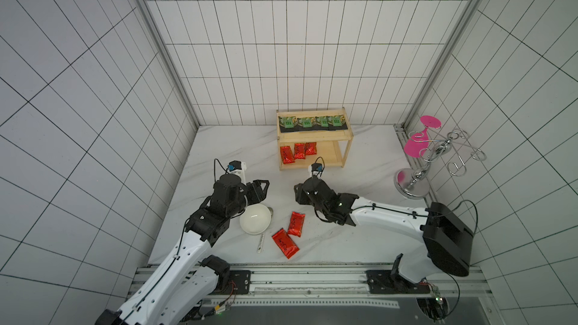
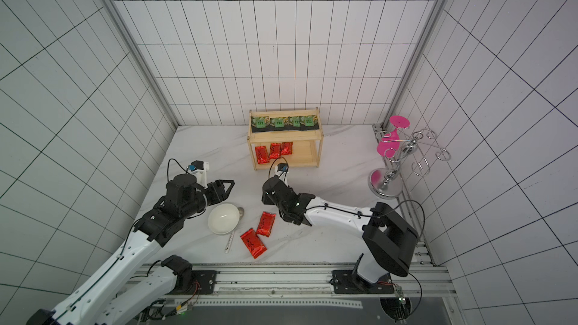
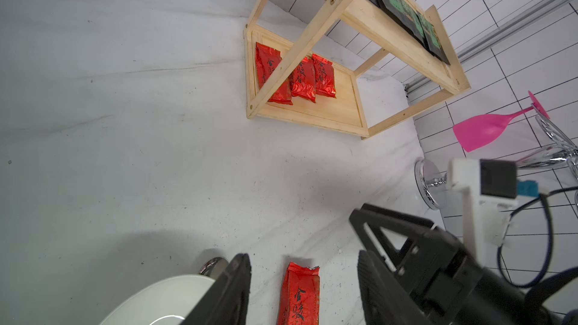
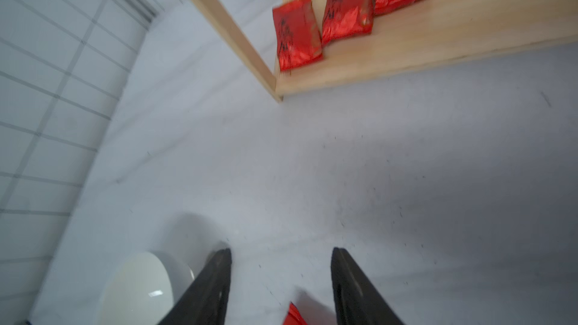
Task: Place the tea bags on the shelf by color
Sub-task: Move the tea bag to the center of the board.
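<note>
While left hand (image 1: 266, 186) and right hand (image 4: 280, 250) gape empty, red pouch (image 4: 292, 315) cropped, white bowl (image 4: 137, 289) blurred.

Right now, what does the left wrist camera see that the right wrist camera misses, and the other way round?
Only the left wrist camera: the shelf's upper board with the black-and-green tea bags, the pink glass and the chrome stand.
Only the right wrist camera: the view out between the right pincer's open, empty fingers, and the robot's left-hand wall.
Both: three red pouches on the lower board, the white bowl and a loose red pouch on the table.
</note>
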